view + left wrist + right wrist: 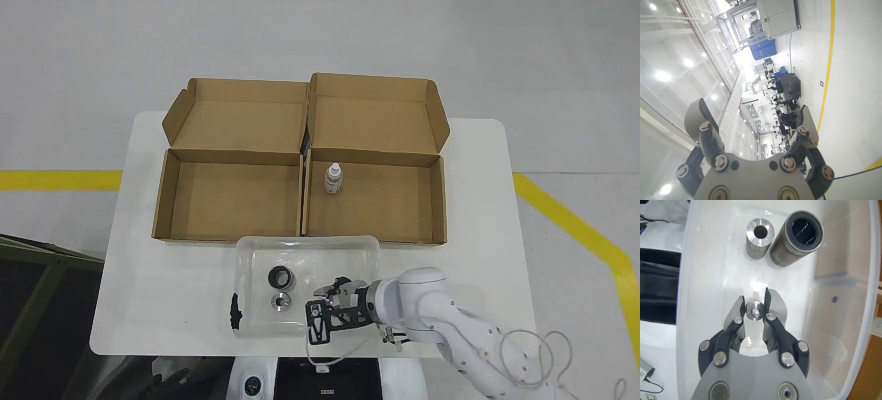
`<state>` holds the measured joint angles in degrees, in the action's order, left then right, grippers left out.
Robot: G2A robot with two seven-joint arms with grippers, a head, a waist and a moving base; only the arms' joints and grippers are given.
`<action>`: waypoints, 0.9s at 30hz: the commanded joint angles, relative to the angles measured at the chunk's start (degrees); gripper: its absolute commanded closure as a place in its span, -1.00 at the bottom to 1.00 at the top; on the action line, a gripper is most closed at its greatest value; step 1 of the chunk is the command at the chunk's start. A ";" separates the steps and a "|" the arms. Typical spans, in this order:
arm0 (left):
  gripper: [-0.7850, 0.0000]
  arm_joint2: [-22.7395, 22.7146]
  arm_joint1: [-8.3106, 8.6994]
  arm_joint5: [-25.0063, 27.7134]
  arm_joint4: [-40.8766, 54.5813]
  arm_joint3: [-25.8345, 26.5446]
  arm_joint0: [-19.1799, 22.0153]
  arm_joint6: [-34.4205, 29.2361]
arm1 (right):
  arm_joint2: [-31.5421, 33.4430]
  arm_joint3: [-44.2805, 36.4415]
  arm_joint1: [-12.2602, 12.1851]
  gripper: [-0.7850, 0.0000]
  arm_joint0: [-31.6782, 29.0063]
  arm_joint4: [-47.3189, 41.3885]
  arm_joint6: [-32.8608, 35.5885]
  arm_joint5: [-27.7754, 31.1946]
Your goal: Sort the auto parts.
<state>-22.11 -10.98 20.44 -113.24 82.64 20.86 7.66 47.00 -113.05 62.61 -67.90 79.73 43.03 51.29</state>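
The right hand (754, 294) is down inside the clear plastic bin (857, 332), clamped on a small stepped metal pin (755, 313). The pin is held tilted off the bin floor with its narrow stub toward the wrist camera, and one ribbed finger presses on each side of its round head. A whitish base shows just under the head.

In the top view the bin (300, 240) sits at the 6 o'clock edge of the tabletop (140, 290), and the right hand (318, 312) enters it from 3 o'clock. A steel sleeve (760, 238) with a round bore stands near the hand at about 9 o'clock (281, 302). A linear bearing (797, 240) with a dark end ring stands just beside the sleeve, at its 12 o'clock (280, 276). Neither touches the fingers.

At the tabletop's 12 o'clock side, two open cardboard boxes lie side by side. The left box (230, 200) has a bare floor. The right box (390, 200) holds a small white bottle (334, 179), upright near its 9 o'clock wall.

The left hand (753, 105) points about level into the room, its fingers spread wide apart with nothing between them.
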 commanded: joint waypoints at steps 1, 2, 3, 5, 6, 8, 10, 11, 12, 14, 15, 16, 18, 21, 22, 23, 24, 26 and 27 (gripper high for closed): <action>-1.00 0.00 0.00 0.00 0.00 0.00 0.00 0.00 | 0.47 -0.75 -0.14 1.00 0.09 -1.01 -1.40 0.99; -1.00 0.00 0.00 0.00 0.00 0.00 0.00 0.00 | 0.90 -1.39 -0.24 1.00 0.14 -1.26 -2.05 1.35; -1.00 0.00 0.00 0.00 0.00 0.00 0.00 0.00 | 1.31 -1.93 -0.35 1.00 0.04 -1.64 -2.88 1.72; -1.00 0.00 0.00 0.00 0.00 0.00 0.00 0.00 | 2.33 -3.00 -0.64 1.00 -0.12 -2.10 -4.39 2.71; -1.00 0.00 0.00 0.00 0.00 0.00 0.00 0.00 | 2.87 -3.58 -0.78 1.00 -0.24 -2.23 -5.18 3.11; -1.00 0.00 0.00 0.00 0.00 0.00 0.00 0.00 | 3.99 -4.51 -1.08 1.00 -0.57 -2.70 -6.91 3.91; -1.00 0.00 0.00 0.00 0.00 0.00 0.00 0.00 | 5.20 -5.46 -1.34 1.00 -0.90 -3.28 -8.93 4.35; -1.00 0.00 0.00 0.00 0.00 0.00 0.00 0.00 | 5.78 -5.79 -1.48 1.00 -1.06 -3.38 -9.79 4.59; -1.00 0.00 0.00 0.00 0.00 0.00 0.00 0.00 | 6.36 -6.17 -1.60 1.00 -1.20 -3.65 -10.87 4.81; -1.00 0.00 0.00 0.00 0.00 0.00 0.00 0.00 | 8.27 -6.29 -1.87 1.00 -1.37 -4.64 -13.30 4.85; -1.00 0.00 0.00 0.00 0.00 0.00 0.00 0.00 | 9.43 -6.43 -2.04 1.00 -1.55 -5.07 -14.40 4.69; -1.00 0.00 0.00 0.00 0.00 0.00 0.00 0.00 | 10.70 -6.68 -2.22 1.00 -1.85 -5.84 -15.86 4.69; -1.00 0.00 0.00 0.00 0.00 0.00 0.00 0.00 | 13.50 -6.94 -2.68 1.00 -2.39 -6.15 -17.54 5.13; -1.00 0.00 0.00 0.00 0.00 0.00 0.00 0.00 | 17.56 -7.22 -3.30 1.00 -3.58 -6.70 -20.06 5.34; -1.00 0.00 0.00 0.00 0.00 0.00 0.00 0.00 | 18.85 -7.23 -3.49 1.00 -4.03 -7.09 -21.04 5.32; -1.00 0.00 0.00 0.00 0.00 0.00 0.00 0.00 | 20.06 -7.22 -3.66 1.00 -4.48 -7.29 -21.86 5.34; -1.00 0.00 0.00 0.00 0.00 0.00 0.00 0.00 | 21.21 -7.16 -3.82 1.00 -4.94 -7.44 -22.62 5.20; -1.00 0.00 0.00 0.00 0.00 0.00 0.00 0.00 | 23.46 -6.86 -4.09 1.00 -5.72 -8.13 -24.55 4.93; -1.00 0.00 0.00 0.00 0.00 0.00 0.00 0.00 | 24.53 -6.67 -4.23 1.00 -6.08 -8.34 -25.33 4.80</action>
<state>-22.11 -10.98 20.44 -113.24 82.64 20.86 7.66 70.39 -119.91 58.51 -73.67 71.62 18.50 56.21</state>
